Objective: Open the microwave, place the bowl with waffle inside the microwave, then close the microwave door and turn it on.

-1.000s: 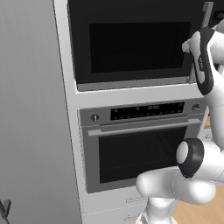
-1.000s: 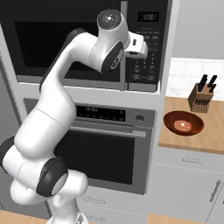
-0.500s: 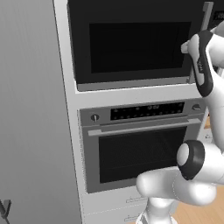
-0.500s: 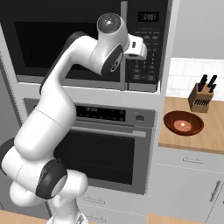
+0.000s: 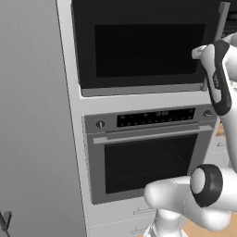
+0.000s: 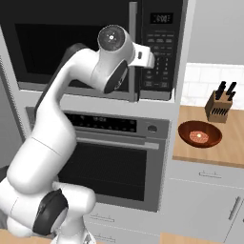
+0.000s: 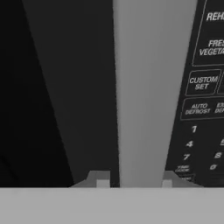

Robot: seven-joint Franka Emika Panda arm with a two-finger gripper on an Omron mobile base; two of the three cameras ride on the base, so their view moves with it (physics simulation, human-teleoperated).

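Our gripper [image 7: 134,179] clamps the microwave door [image 5: 139,44] handle [image 7: 142,92] between its fingertips. We pull outward along the hinge arc — steadily. The bowl with waffle [image 6: 199,134] waits on the counter [image 6: 233,143].

a steel built-in oven [image 5: 148,159] with a horizontal bar handle sits at 6 o'clock; a wooden knife block [image 6: 219,107] stands at 3 o'clock on a wooden counter [image 6: 233,143].
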